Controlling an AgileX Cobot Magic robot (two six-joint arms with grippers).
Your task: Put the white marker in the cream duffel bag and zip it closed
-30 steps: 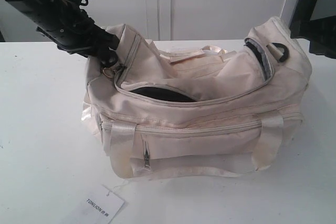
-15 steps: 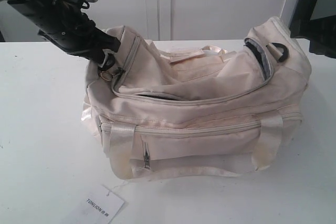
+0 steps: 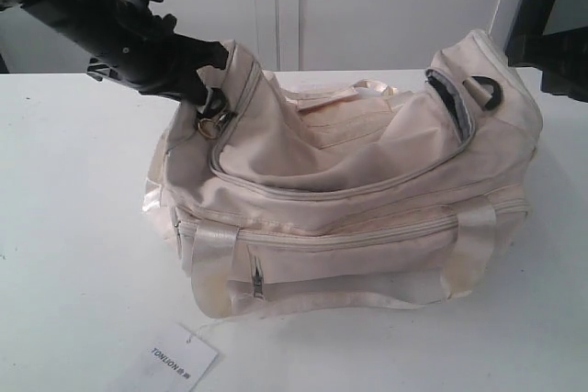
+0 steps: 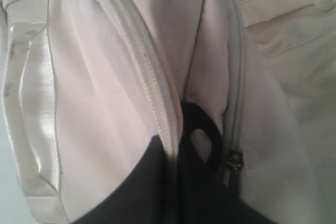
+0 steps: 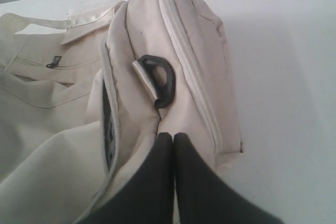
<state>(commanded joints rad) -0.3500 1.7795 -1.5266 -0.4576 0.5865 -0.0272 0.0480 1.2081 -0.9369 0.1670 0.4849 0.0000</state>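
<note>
One cream duffel bag [image 3: 367, 181] sits on the table [image 3: 73, 227], gripped at its left end.
Exterior: one paper tag [image 3: 175, 360] lies in front of it, and one black D-ring [image 3: 487, 91] is at its right end. Left wrist: the left fingers [image 4: 152, 187] pinch fabric by the zip [image 4: 147, 77]. Right wrist: the right fingers [image 5: 194, 182] are pressed together on nothing, in front of the bag's end.

The right gripper [image 5: 173, 136], jaws together, holds nothing, close to the right end of the cream duffel bag [image 5: 202, 72].
</note>
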